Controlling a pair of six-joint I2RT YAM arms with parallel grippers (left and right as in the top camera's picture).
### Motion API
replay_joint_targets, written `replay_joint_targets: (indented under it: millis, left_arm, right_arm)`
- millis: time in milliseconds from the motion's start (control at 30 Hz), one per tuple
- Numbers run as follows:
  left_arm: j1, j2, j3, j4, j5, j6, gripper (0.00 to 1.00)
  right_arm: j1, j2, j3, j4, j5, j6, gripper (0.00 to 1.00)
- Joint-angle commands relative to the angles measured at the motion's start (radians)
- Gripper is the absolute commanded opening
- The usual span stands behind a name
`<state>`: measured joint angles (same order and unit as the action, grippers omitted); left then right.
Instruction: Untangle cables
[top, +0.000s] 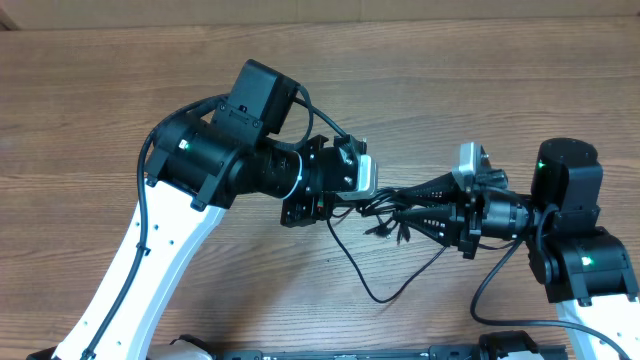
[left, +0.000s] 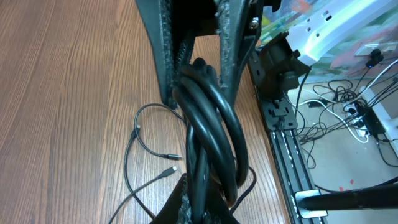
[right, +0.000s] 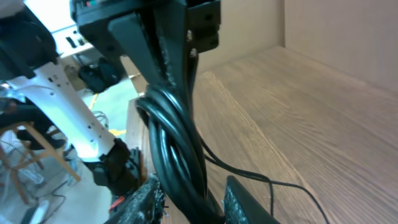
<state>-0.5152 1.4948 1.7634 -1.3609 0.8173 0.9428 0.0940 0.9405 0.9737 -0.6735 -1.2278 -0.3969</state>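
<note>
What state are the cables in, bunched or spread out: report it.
Bunched. The cables form one thick twisted bundle held between the left gripper and right gripper; a few thin ends trail loose on the table.

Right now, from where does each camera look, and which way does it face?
Overhead: above the table, facing down; both arms show.
Left wrist: on the left arm, facing the right gripper; own fingertips at bottom.
Right wrist: on the right arm, facing the left gripper; own fingertips at bottom.
Wrist views share the cables between the grippers.

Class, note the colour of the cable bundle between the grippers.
The cable bundle is glossy black, seen best in the left wrist view.
</note>
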Motion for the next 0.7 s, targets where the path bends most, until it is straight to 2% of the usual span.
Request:
replay_joint_targets:
  millis: [0, 100, 200, 333, 433, 500, 533, 567, 667]
  left_arm:
    - [-0.001, 0.003, 0.023, 0.005, 0.031, 0.021, 0.04]
    - [-0.001, 0.003, 0.023, 0.006, -0.007, 0.009, 0.04]
    - [-0.001, 0.003, 0.023, 0.024, -0.064, -0.055, 0.04]
    - [0.000, 0.003, 0.023, 0.027, -0.073, -0.068, 0.04]
    - [0.000, 0.003, 0.023, 0.029, -0.074, -0.068, 0.04]
    - [0.000, 0.003, 0.023, 0.030, -0.073, -0.069, 0.32]
    - [0.000, 0.003, 0.023, 0.030, -0.073, -0.076, 0.56]
    - [0.000, 0.003, 0.023, 0.033, -0.073, -0.093, 1.00]
    - [0.000, 0.003, 0.023, 0.052, -0.074, -0.187, 1.00]
  right_arm:
    - [0.002, -0.010, 0.008, 0.002, -0.047, -0.031, 0.28]
    - [0.002, -0.010, 0.008, 0.000, -0.051, -0.028, 0.24]
    - [0.002, -0.010, 0.008, -0.008, -0.051, -0.023, 0.12]
    - [0.002, -0.010, 0.008, -0.021, -0.051, -0.023, 0.04]
    - [0.002, -0.010, 0.008, -0.021, -0.060, -0.023, 0.04]
    - [0.002, -0.010, 0.008, -0.021, -0.061, -0.023, 0.04]
    - [0.002, -0.010, 0.007, -0.021, -0.061, -0.023, 0.04]
    - [0.002, -0.010, 0.008, -0.021, -0.060, -0.022, 0.04]
    - [0.002, -0.009, 0.008, -0.021, -0.029, 0.014, 0.04]
